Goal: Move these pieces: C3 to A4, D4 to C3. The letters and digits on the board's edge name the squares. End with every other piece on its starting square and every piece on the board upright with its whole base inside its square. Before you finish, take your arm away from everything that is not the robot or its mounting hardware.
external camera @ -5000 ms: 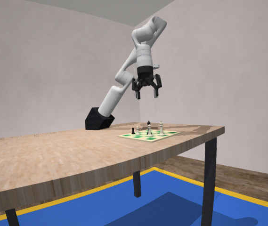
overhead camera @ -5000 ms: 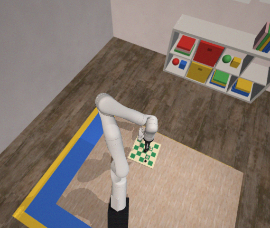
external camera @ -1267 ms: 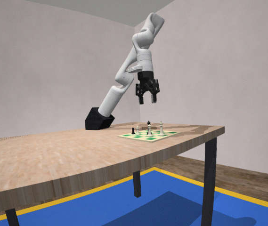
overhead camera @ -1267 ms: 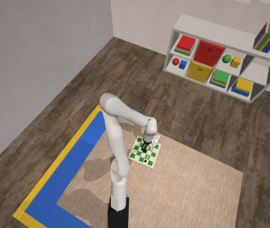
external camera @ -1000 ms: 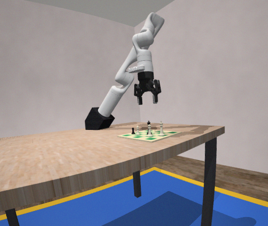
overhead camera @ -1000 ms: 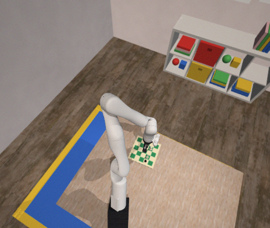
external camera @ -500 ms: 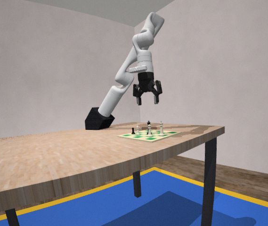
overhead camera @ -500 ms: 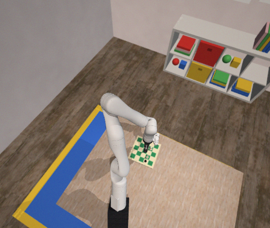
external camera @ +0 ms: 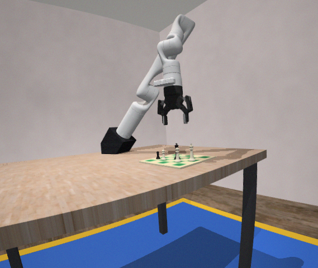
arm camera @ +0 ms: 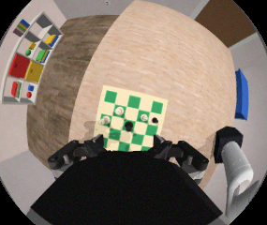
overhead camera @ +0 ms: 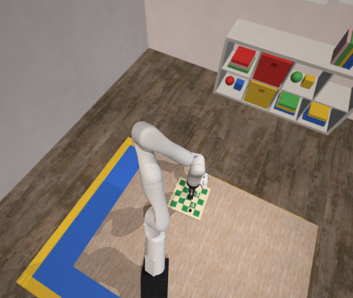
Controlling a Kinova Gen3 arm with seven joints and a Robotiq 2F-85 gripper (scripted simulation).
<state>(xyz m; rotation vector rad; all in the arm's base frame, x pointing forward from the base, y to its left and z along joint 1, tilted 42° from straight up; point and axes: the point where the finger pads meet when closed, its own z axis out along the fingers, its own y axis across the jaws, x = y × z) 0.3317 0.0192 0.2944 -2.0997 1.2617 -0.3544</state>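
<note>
The green and cream chessboard (external camera: 176, 163) lies on the wooden table; it also shows in the top view (overhead camera: 189, 198) and in the wrist view (arm camera: 132, 119). Several pieces stand upright on it: a black pawn (external camera: 157, 154), a white pawn (external camera: 163, 154), a white piece (external camera: 177, 153) with a black piece (external camera: 176, 144) behind it, and a tall white piece (external camera: 191, 152). The wrist view shows a black piece (arm camera: 128, 127) near the board's middle. My gripper (external camera: 174, 119) is open and empty, well above the board, fingers pointing down. The square labels are too small to read.
The arm's black base (external camera: 115, 143) stands on the table behind the board. The table's edge runs close to the right of the board (external camera: 240, 157). A shelf with coloured boxes (overhead camera: 291, 80) stands against the far wall.
</note>
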